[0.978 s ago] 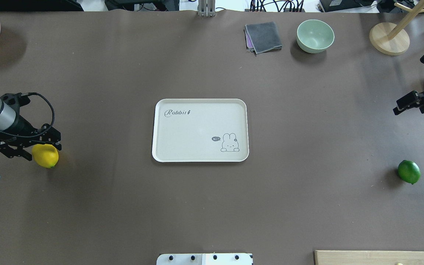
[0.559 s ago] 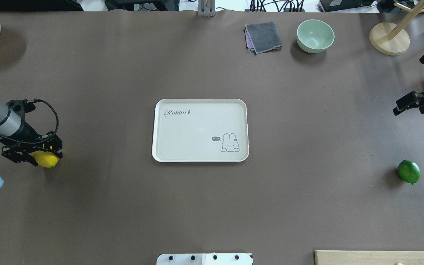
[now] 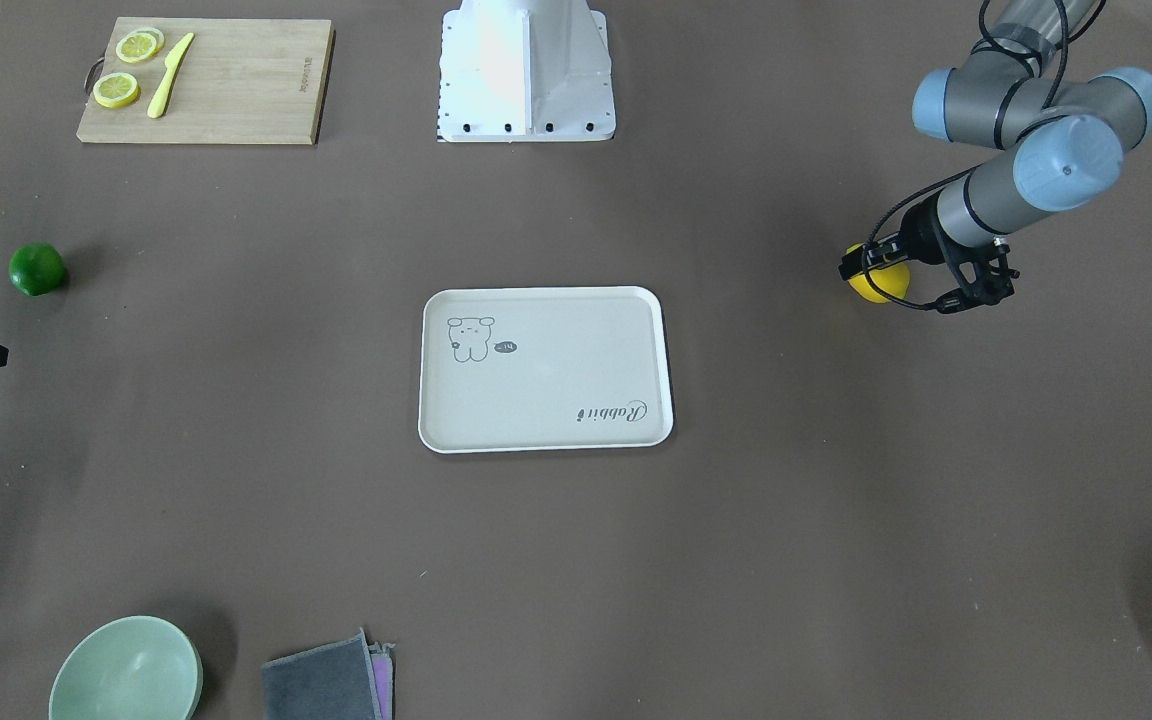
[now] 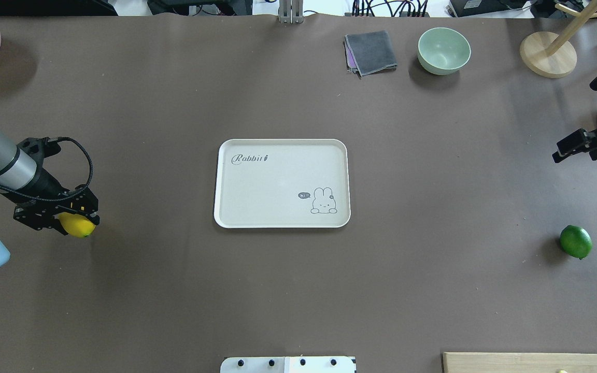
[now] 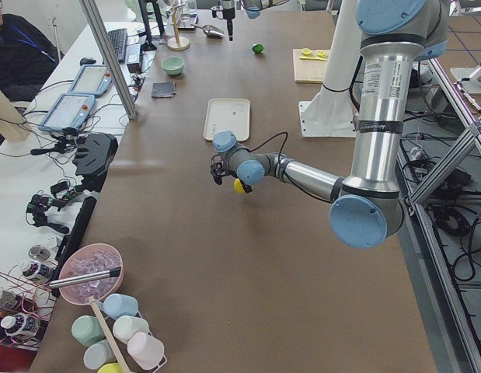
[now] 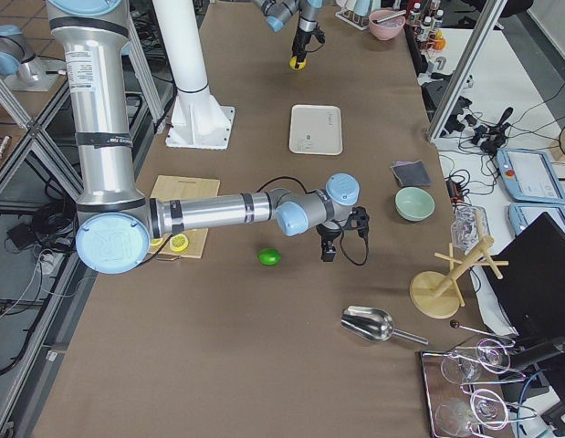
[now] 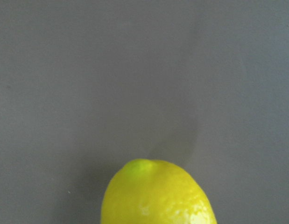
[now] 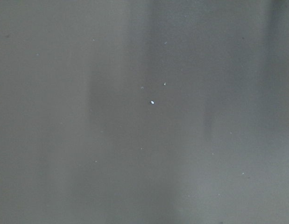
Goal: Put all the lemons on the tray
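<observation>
Tray: flat, cream-beige, rounded rectangle with a raised rim, matte finish, printed with a rabbit drawing and script. It sits at the centre of the matte brown table cover and carries no fruit.

Yellow lemon: oval, finely pitted glossy skin, with a greenish nub at its tip. It is well off the tray, on the robot's left.

Green lemon: oval, glossy, dark. It lies on the cover well apart from the tray, on the robot's right.

Left gripper: black fingers clamped around the yellow lemon, which shows beneath them.

Right gripper: hangs beyond the green lemon as seen from the tray and touches nothing. Its fingers are open, but I cannot tell exactly how far apart they are.
</observation>
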`<state>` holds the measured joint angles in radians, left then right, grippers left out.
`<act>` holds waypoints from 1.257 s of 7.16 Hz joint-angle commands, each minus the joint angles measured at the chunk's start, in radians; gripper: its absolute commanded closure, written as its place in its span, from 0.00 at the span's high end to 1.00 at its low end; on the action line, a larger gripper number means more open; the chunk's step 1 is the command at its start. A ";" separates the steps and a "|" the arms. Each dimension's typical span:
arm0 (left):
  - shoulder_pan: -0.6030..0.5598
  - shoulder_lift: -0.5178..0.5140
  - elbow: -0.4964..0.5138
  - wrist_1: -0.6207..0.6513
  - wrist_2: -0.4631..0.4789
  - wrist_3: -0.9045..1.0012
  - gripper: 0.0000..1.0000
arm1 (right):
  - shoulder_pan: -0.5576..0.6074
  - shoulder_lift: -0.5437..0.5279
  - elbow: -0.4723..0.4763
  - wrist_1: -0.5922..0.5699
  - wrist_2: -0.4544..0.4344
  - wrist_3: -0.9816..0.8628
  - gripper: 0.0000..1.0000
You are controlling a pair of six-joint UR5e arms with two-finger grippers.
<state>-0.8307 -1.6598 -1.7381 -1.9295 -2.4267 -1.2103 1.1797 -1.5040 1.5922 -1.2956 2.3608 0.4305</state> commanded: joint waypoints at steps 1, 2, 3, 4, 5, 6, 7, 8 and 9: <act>-0.001 -0.127 0.023 0.003 -0.015 -0.005 0.00 | -0.012 0.002 0.017 0.002 0.000 0.045 1.00; 0.010 -0.217 0.078 0.001 -0.015 -0.014 0.00 | -0.025 0.004 0.019 0.001 -0.003 0.048 1.00; 0.051 -0.320 0.131 0.001 -0.014 -0.072 0.00 | -0.029 0.007 0.017 0.001 -0.003 0.050 1.00; 0.062 -0.386 0.168 0.000 0.004 -0.103 0.00 | -0.029 0.010 0.017 0.001 -0.003 0.057 1.00; 0.106 -0.424 0.205 -0.005 0.020 -0.104 0.00 | -0.032 0.010 0.017 0.001 -0.003 0.057 1.00; 0.126 -0.467 0.233 -0.008 0.053 -0.117 0.00 | -0.032 0.010 0.019 0.001 -0.003 0.057 1.00; 0.133 -0.491 0.248 -0.006 0.055 -0.120 0.00 | -0.034 0.010 0.020 0.001 -0.002 0.059 1.00; 0.136 -0.497 0.253 -0.009 0.055 -0.142 0.00 | -0.035 0.010 0.019 0.001 -0.003 0.057 1.00; 0.160 -0.511 0.259 -0.009 0.057 -0.162 0.00 | -0.038 0.010 0.020 0.001 -0.003 0.057 1.00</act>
<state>-0.6928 -2.1519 -1.4890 -1.9378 -2.3732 -1.3483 1.1445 -1.4942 1.6112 -1.2947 2.3581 0.4882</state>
